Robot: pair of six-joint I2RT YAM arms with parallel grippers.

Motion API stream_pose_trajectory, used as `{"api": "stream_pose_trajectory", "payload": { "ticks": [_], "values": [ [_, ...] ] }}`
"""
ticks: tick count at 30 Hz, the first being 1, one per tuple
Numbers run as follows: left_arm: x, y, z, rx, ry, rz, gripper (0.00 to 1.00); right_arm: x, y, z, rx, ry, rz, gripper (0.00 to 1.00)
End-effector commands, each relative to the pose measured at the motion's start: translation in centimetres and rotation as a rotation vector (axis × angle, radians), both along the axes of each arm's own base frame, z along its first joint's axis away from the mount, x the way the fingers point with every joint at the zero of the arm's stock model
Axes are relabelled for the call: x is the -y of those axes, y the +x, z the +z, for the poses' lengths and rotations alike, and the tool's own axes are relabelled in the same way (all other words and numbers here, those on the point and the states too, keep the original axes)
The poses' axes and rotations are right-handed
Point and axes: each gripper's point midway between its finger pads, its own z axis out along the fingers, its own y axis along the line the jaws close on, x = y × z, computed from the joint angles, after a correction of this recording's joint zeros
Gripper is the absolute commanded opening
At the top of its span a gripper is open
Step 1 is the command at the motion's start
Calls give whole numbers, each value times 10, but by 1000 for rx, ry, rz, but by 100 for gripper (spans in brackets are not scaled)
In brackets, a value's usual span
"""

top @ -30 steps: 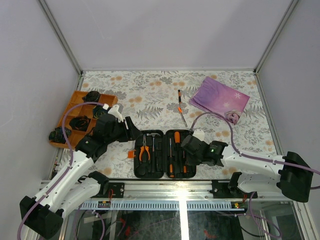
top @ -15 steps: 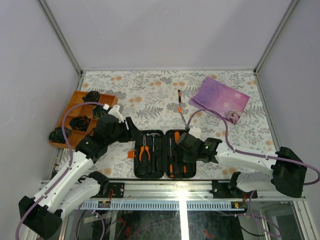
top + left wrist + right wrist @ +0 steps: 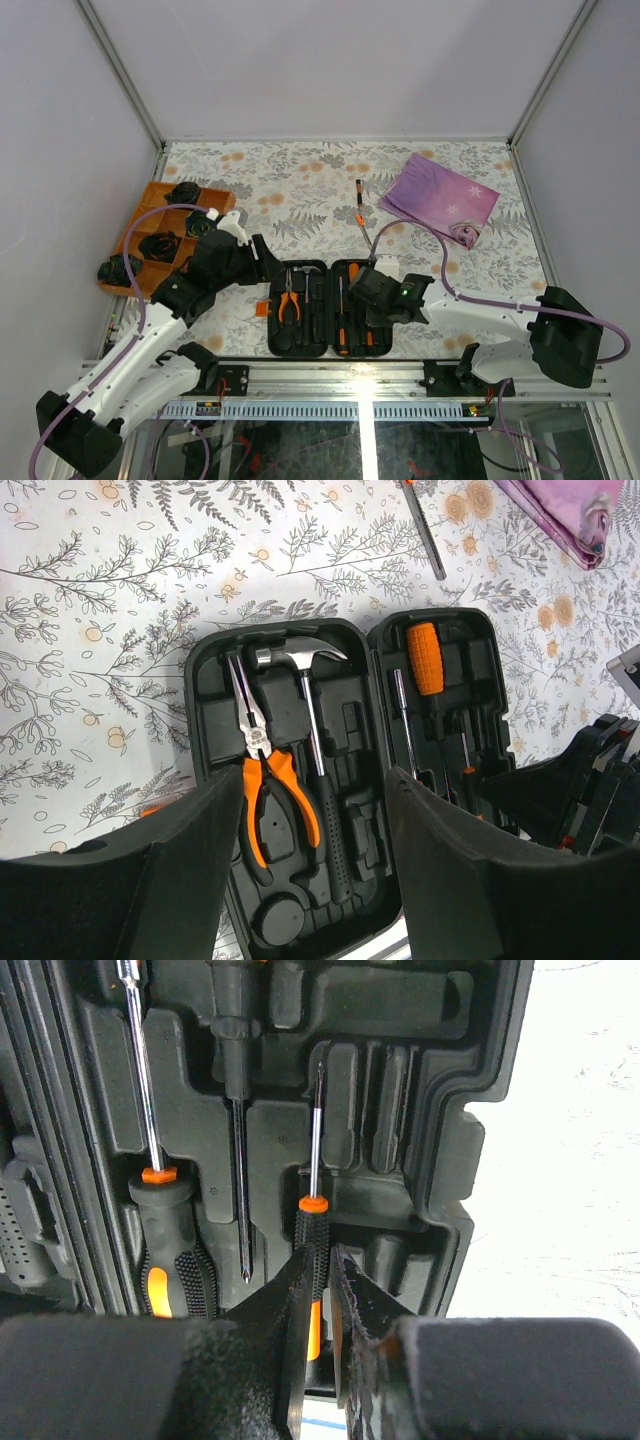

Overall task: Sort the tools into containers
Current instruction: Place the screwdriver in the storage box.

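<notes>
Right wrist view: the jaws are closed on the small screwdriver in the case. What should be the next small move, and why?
Probably open the jaws slightly to release. The small screwdriver lies straight in a moulded groove of the case, its shaft along the slot, so it seems seated. Whether it is fully down, I cannot tell.

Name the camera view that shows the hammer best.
Left wrist: the hammer lies whole in the case's left half, head and handle clear. Top external shows the hammer tiny, beside the pliers. Right wrist sees screwdrivers and only part of the hammer's grip.
</notes>
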Motion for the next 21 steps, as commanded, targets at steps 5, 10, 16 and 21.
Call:
{"api": "stream_pose_trajectory", "payload": {
  "ticks": [5,10,16,21],
  "values": [
    [2,4,4,13,6,3,59,-5,6,3,11,-27,17,18],
    [1,4,5,14,8,4,59,-6,2,-2,-18,-42,35,18],
    [-1,3,8,14,14,15,59,-2,-15,-16,-147,-135,102,14],
    [-1,3,10,20,8,13,59,4,-30,-33,-255,-207,131,7]
  ]
}}
